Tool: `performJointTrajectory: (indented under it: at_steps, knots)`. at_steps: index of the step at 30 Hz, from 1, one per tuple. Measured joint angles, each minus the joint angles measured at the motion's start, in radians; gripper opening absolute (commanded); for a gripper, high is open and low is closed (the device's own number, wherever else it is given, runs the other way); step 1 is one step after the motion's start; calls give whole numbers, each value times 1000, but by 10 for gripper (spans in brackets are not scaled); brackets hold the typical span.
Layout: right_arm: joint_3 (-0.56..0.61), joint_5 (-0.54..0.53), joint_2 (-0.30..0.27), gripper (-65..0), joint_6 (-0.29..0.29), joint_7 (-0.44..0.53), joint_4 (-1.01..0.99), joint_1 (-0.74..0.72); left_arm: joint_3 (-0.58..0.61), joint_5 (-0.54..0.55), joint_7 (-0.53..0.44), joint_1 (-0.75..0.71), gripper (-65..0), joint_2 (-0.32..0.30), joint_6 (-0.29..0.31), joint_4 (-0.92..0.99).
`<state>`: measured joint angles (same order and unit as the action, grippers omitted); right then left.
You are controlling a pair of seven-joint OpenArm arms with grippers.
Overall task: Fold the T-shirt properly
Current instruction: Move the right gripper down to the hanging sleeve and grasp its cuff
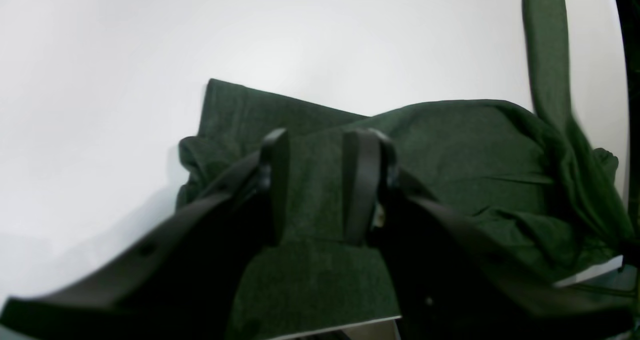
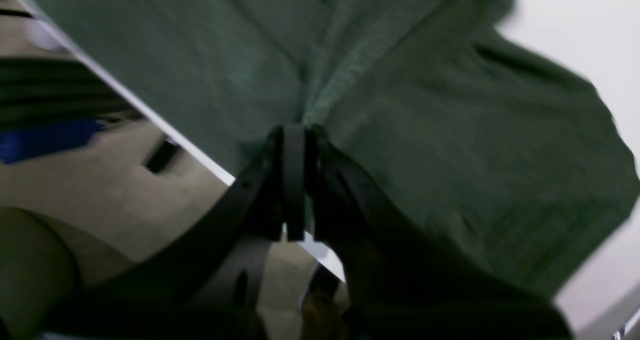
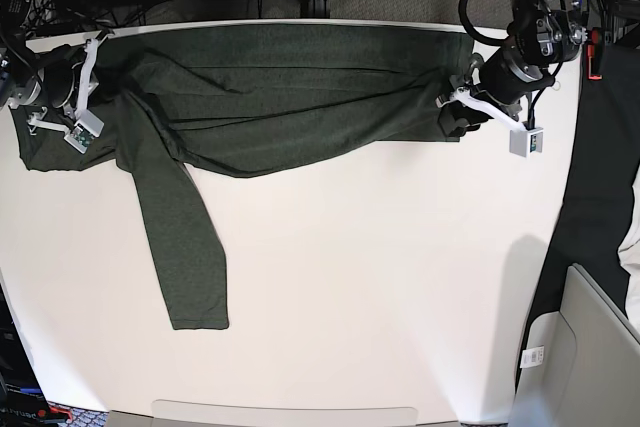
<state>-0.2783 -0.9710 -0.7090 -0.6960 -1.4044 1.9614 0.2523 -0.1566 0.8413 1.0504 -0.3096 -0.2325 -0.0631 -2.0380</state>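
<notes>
The dark olive-green T-shirt [image 3: 290,97] lies stretched across the far part of the white table [image 3: 380,277]. One long sleeve [image 3: 185,247] runs toward the near edge on the left. My right gripper [image 3: 38,119] is at the shirt's left end. In the right wrist view it [image 2: 296,129] is shut on a pinch of the fabric [image 2: 450,104], with creases running out from it. My left gripper [image 3: 455,119] is at the shirt's right end. In the left wrist view its fingers [image 1: 321,137] stand apart over the cloth [image 1: 475,149], with flat fabric between them.
The table's far edge runs just behind the shirt, with cables and dark frames beyond it. A black drape [image 3: 600,177] hangs off the right side. A grey box [image 3: 590,347] stands at the lower right. White table surface lies in front of the shirt.
</notes>
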Motion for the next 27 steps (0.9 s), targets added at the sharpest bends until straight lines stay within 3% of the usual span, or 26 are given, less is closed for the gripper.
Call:
performJointTrajectory:
  at_steps: [2,9,12,14,18,23,27]
  knots:
    - [0,28,1,-611,0,1,0,0,0,1,0,0,-468,3,1,0]
    - [-3,70,14,-409,-1,-2,-3,-56,0,0,0,1,-468,0,0,0]
    - [-57,115,59,-391,-1,40,-15,-98,0,0,0,1,-468,0,0,0]
    - [-63,203,77,-392,-1,21,-19,-131,0,1,-2,2,-468,0,0,0]
    - [-64,341,167,-392,-5,37,-103,-253,0,-2,0,0,-468,2,-1,0]
    - [-38,606,316,-392,-1,28,-262,-424,0,1,0,2,-468,2,3,1]
    - [81,744,409,-392,-5,179,-358,-543,0,-2,1,3,-468,-1,0,1]
